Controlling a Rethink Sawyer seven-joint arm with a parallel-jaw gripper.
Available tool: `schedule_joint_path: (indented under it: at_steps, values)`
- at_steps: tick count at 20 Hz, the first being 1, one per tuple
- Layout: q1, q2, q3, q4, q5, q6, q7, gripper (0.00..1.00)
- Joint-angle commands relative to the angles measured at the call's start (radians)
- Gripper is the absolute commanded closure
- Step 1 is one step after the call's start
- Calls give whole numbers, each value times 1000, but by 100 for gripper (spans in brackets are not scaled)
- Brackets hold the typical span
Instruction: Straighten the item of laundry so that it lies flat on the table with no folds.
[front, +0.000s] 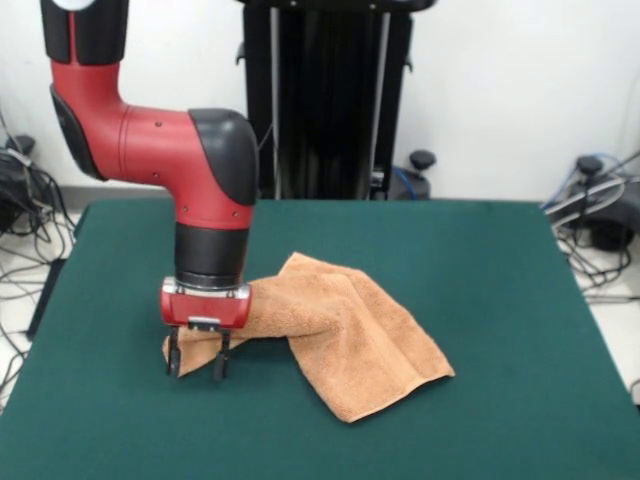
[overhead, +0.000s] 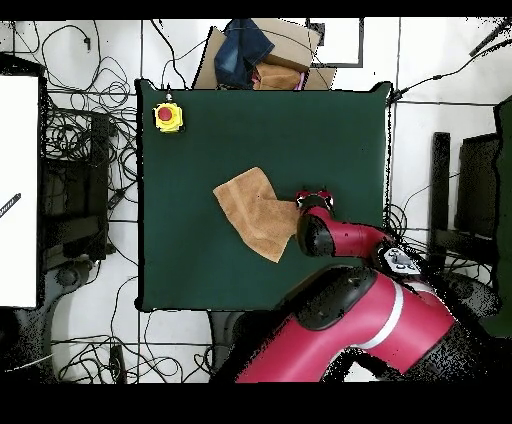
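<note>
towel (front: 345, 340) sits roughly mid-worktop, a bit toward the robot-side half in the overhead view, well clear of every worktop (front: 480, 300) edge. not flat: in the front view it is doubled over on itself, one layer draped across another, with a ridge running from the claw end up to a peak and then down to a free corner pointing at the worktop's near edge.

claw (front: 197, 362) is down at worktop level at the towel's end, fingers apart with a visible gap between them, tips at or just touching the felt. i can't tell whether any cloth sits between them; the towel's corner lies right behind the fingers, partly hidden by the red wrist. i read it as apart and not clamped on anything.

key relation: in the front view the towel's whole bulk lies to the right of the claw, long axis running diagonally from the claw end toward the near-right free corner. so the claw is at one short end and the fold lies away from it along that axis.

judgement: flattening is not yet done. next move likely needs a pinch on that near corner and a drag out away from the bulk, along the long axis, to peel the top layer off. risk: dragging the whole stack instead of one layer.

other: yellow box with red button (overhead: 168, 116) near a far worktop corner in the overhead view, well apart from the towel.
</note>
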Motion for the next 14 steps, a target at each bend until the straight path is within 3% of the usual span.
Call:
schedule_joint_path:
  at_steps: [1,3,14]
  values:
    - [-36,35,101,-74,-26,125,75,0]
    - [-35,49,94,-94,-6,183,54,0]
    - [-35,97,95,-125,-16,247,29,0]
